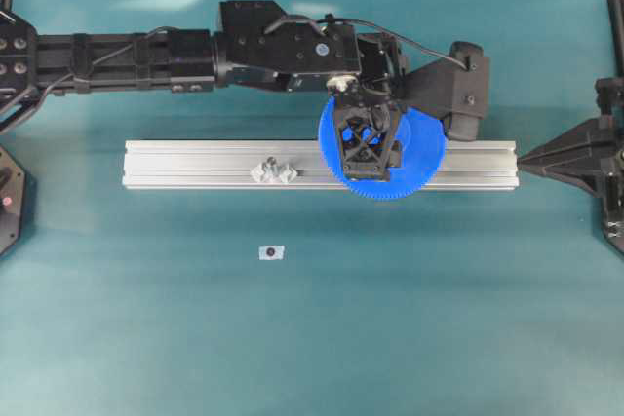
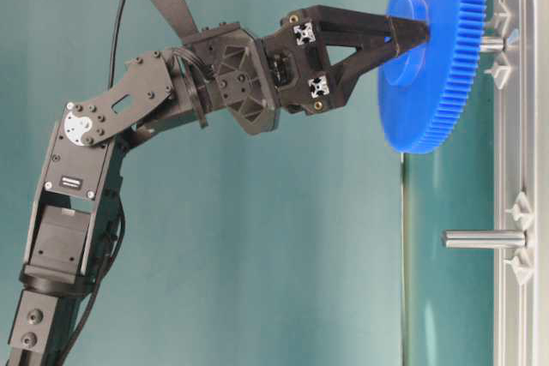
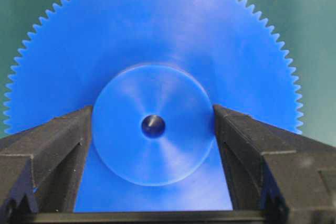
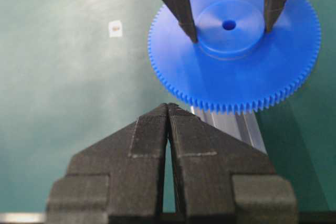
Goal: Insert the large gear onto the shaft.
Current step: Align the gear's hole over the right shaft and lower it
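The large gear [image 3: 157, 51], a bright-blue toothed disc, is held by its raised hub between the fingers [image 3: 63, 140] of my left gripper [image 3: 152, 111]. In the overhead view the left gripper [image 1: 368, 148] holds the gear [image 1: 419, 158] over the right half of the rail. From table level the gear [image 2: 433, 53] stands just off the rail, its centre in line with the shaft [image 2: 492, 43]. Only a short grey stub shows behind the disc. A dark hole [image 3: 153, 126] with a glint marks the hub's centre. My right gripper [image 4: 168, 107] is shut and empty, short of the gear [image 4: 236, 72].
A long ribbed aluminium rail [image 1: 195, 165] lies across the table's middle. A second grey peg [image 2: 483, 239] on a clear winged base [image 1: 274, 171] stands bare on it, left of the gear. A small white tag [image 1: 272, 252] lies on the teal mat in front of the rail.
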You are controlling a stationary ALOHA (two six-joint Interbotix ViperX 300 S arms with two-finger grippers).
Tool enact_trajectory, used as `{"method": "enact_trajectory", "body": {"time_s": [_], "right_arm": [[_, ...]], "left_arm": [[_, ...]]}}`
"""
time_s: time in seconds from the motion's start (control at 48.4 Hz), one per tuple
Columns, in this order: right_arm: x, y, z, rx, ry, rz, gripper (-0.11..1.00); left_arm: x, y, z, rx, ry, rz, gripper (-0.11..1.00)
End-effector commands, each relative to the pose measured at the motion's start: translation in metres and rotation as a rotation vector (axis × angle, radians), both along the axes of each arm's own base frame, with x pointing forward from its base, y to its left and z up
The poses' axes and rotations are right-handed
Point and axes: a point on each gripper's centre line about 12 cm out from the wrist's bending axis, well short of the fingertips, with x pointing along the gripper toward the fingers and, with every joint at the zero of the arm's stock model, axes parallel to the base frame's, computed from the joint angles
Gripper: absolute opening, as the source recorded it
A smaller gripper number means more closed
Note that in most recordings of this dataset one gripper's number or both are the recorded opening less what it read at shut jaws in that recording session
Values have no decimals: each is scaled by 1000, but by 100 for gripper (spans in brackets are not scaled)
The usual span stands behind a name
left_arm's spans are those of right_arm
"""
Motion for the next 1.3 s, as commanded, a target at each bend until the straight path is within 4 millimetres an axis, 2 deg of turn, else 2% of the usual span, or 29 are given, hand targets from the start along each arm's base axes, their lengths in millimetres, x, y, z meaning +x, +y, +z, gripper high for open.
{"method": "enact_trajectory", "body": {"time_s": [0.0,0.455,1.281], "right_arm": [[2,0,3,8,-8,-5,7],[2,0,3,7,-8,-5,7],[2,0,4,9,-10,-6,7]], "left_arm": [[-5,23,20,16,-44,36,76],[-7,24,27,25,-56,25,76],[-6,24,27,23,-66,28,76]]}}
